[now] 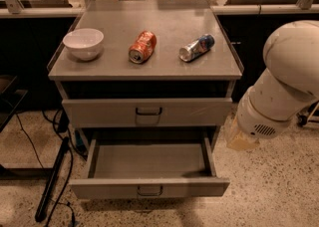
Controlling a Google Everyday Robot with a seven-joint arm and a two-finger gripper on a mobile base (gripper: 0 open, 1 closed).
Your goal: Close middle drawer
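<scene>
**Status:** The middle drawer (149, 188), a wide grey metal drawer with a small centre pull, stands pulled far out with its interior bare. It sits below the taller grey drawer front (148, 112). The gripper (242, 140), the pale beige end of the white robot arm (286, 79), hangs beside the cabinet's right side, apart from the drawer. Whether it is open or closed cannot be told.

**Hazards:**
1. An off-centre push may skew the drawer and jam it.
2. A hard shove could jolt the orange can (142, 47) and blue-silver can (197, 48); both lie sideways and would likely roll.
</scene>
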